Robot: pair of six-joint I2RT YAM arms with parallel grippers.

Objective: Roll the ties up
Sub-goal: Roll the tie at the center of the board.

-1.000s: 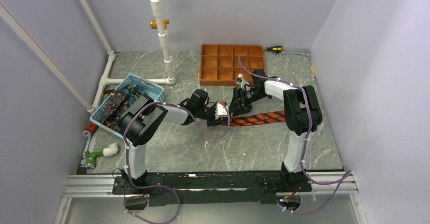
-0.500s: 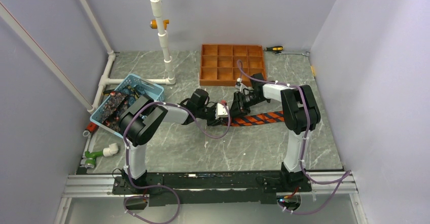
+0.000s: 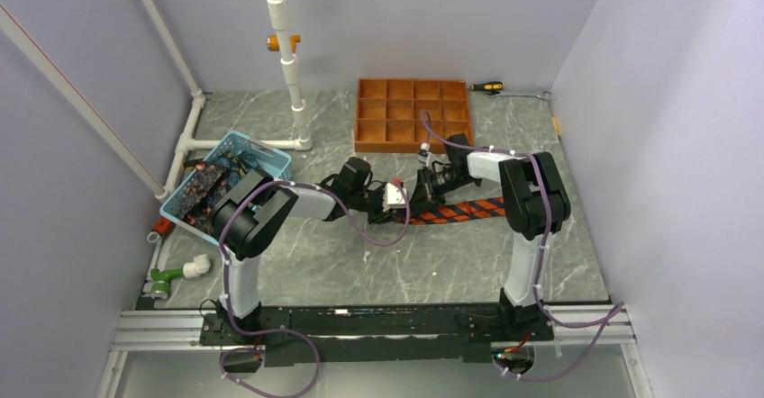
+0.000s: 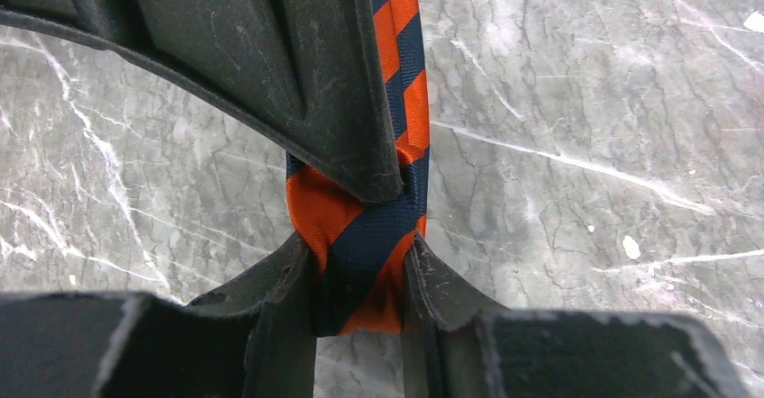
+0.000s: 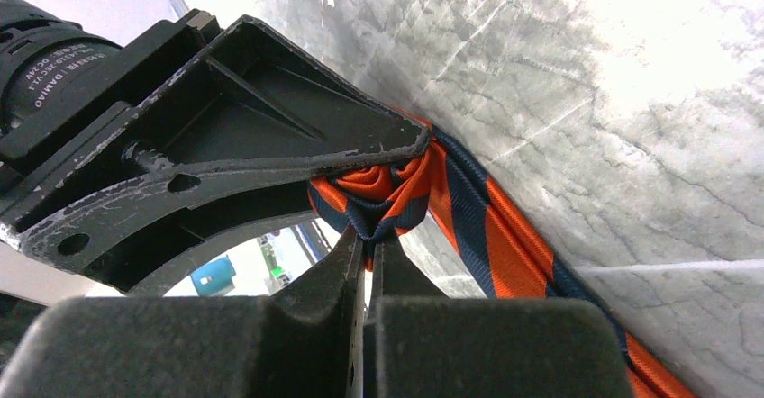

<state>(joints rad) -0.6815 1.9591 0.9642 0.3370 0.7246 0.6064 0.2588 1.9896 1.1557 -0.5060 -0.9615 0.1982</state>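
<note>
The orange-and-navy striped tie (image 3: 468,209) lies flat on the marble table, running right from where both grippers meet. In the left wrist view my left gripper (image 4: 359,258) is shut on the tie's bunched end (image 4: 360,236), one finger on each side of the fabric. In the right wrist view my right gripper (image 5: 368,236) is pinched shut on a small fold of the same tie (image 5: 383,195), right against the left arm's finger (image 5: 270,137). From above, the left gripper (image 3: 405,203) and right gripper (image 3: 422,193) nearly touch. More dark patterned ties (image 3: 203,191) lie in the basket.
A blue basket (image 3: 261,155) stands at the left by white pipes (image 3: 290,65). An orange-brown gridded tray (image 3: 413,114) sits behind the grippers, with a screwdriver (image 3: 487,86) at its right. A green-and-white pipe fitting (image 3: 176,274) lies at the near left.
The right gripper's jaws have come together on the fold of the striped tie, and its wrist has shifted slightly toward the left gripper. The left arm has stayed still.
</note>
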